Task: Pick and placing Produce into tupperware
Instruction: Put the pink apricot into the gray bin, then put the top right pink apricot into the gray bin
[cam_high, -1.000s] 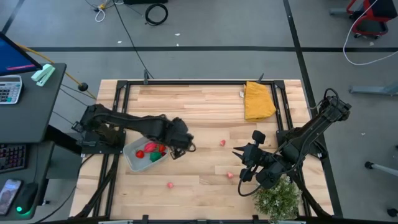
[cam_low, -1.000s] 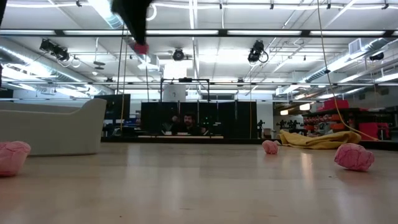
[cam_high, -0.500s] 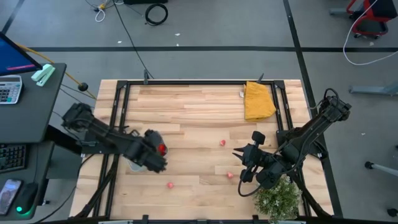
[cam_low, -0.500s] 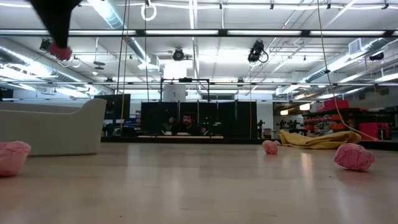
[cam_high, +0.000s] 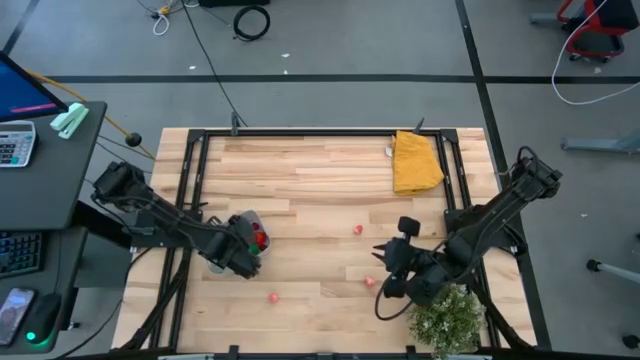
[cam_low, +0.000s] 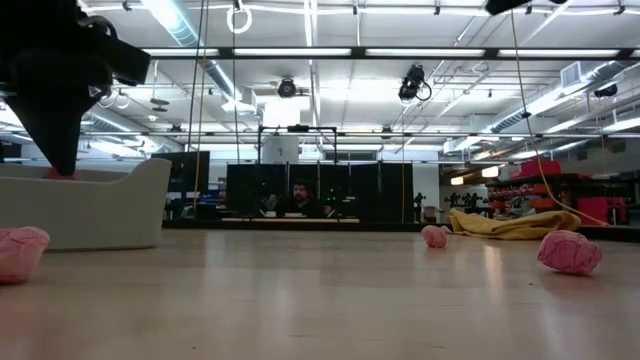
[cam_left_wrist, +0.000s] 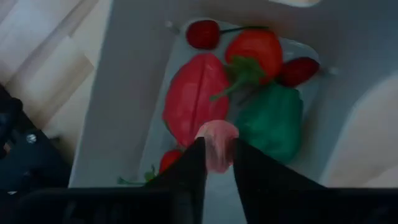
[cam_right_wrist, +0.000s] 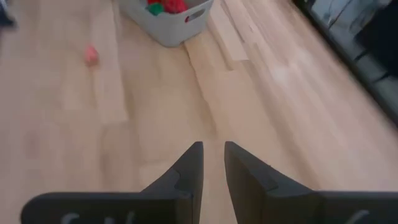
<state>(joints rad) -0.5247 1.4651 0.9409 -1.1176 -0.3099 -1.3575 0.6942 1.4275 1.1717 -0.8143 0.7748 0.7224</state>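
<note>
The tupperware (cam_left_wrist: 124, 93) stands near the table's left edge, a pale tub (cam_low: 90, 205) in the low view, mostly hidden under my left arm from above. It holds several red produce pieces (cam_left_wrist: 193, 99) and a green one (cam_left_wrist: 270, 121). My left gripper (cam_left_wrist: 216, 149) hangs just over it, pointing steeply down, shut on a small pink piece (cam_left_wrist: 216, 138). My right gripper (cam_right_wrist: 213, 155) hovers open by a narrow gap over the table's right half (cam_high: 382, 268), holding nothing. Loose pink pieces (cam_high: 357, 230) (cam_high: 369, 281) (cam_high: 272, 297) lie on the wood. My left gripper pinches the pink piece's upper part between its two fingertips (cam_left_wrist: 194, 163), coming from above and pointing steeply down. The piece is clear of the pieces beneath it, over the tupperware's inside.
A folded yellow cloth (cam_high: 417, 162) lies at the far right. A bushy green plant (cam_high: 445, 318) stands at the near right, beside my right arm. Black frame rails (cam_high: 300, 133) run along the table's edges. Bare wood lies between the arms.
My left gripper has carried the pink piece from the tupperware's right side toward the table's left edge and down, rolling its wrist. It now hangs just above the tupperware's rim.
</note>
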